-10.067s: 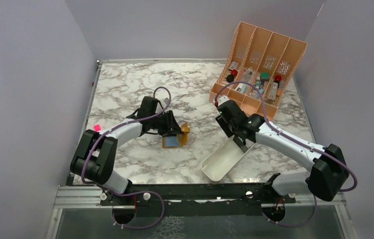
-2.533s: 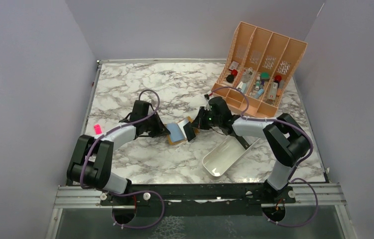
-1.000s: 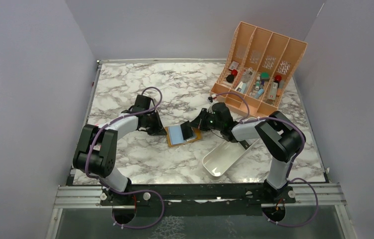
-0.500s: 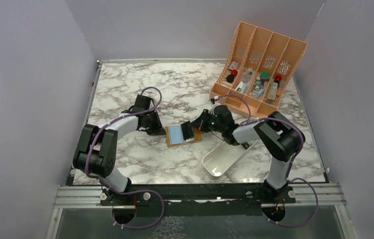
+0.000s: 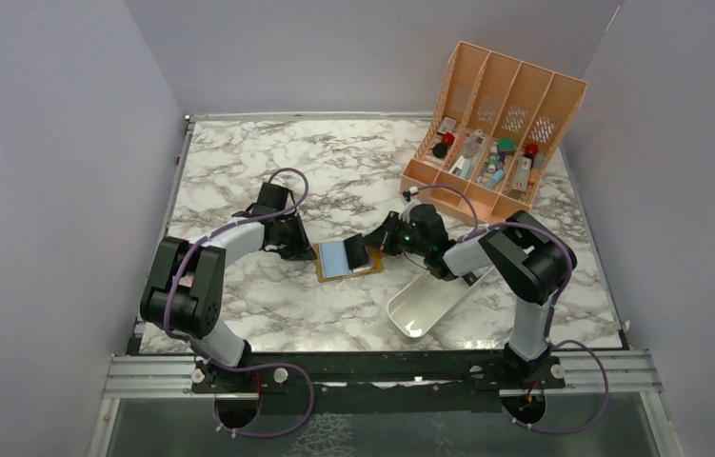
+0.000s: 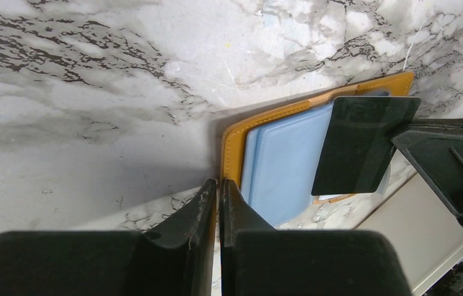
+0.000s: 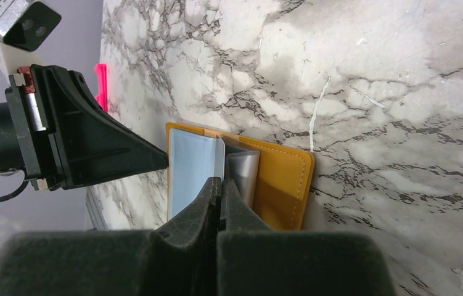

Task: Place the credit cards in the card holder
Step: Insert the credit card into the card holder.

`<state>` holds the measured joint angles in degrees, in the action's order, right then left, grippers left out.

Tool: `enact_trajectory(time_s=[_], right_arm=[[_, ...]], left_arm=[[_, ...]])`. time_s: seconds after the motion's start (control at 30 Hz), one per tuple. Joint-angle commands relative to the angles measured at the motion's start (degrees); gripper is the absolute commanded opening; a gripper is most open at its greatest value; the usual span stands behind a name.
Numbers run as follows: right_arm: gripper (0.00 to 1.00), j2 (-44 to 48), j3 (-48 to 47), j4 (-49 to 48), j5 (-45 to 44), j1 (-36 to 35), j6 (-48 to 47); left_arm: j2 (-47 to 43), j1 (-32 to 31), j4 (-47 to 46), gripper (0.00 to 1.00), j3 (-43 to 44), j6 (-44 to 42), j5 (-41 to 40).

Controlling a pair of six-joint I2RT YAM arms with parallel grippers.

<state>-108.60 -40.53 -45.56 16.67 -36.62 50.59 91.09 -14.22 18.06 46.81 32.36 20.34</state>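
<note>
The card holder (image 6: 233,148), mustard and leather-like with stitched edges, lies open on the marble table (image 5: 239,162), with a pale blue lining inside. The left gripper (image 6: 217,185), nearly closed, seems to pinch its edge. The right gripper (image 7: 218,185) clamps a thin card (image 6: 361,145) upright over it. A peach slotted organiser (image 5: 501,90) holds small items.

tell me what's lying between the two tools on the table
An open orange wallet lies between the left tool and right tool, blue lining inside, clearest in the top view.
</note>
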Motion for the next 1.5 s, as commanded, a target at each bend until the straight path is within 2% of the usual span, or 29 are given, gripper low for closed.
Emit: enact_trajectory(time_s=[0.0, 0.43, 0.7, 0.93, 1.47], right_arm=[[0.01, -2.12, 0.2, -2.2, 2.28, 0.32, 0.89], [0.01, -2.16, 0.51, -3.81, 3.38, 0.23, 2.31], [0.01, -1.68, 0.45, -1.33, 3.19, 0.23, 3.9], [0.01, -1.17, 0.43, 1.61, 1.8, 0.24, 5.29], [0.01, 0.42, 2.61, 1.63, -1.87, -0.45, 6.77]], left_arm=[[0.82, -0.02, -1.14, 0.11, -0.68, 0.66, -0.07], [1.16, -0.19, -2.34, 0.1, -1.36, 1.39, 0.52], [0.57, -0.2, -2.35, 0.1, -1.7, 1.56, 0.03], [-0.11, -0.2, -2.54, 0.11, -2.37, 2.2, -0.27], [-0.97, -0.35, -3.59, 0.11, -4.33, 3.33, -1.29]])
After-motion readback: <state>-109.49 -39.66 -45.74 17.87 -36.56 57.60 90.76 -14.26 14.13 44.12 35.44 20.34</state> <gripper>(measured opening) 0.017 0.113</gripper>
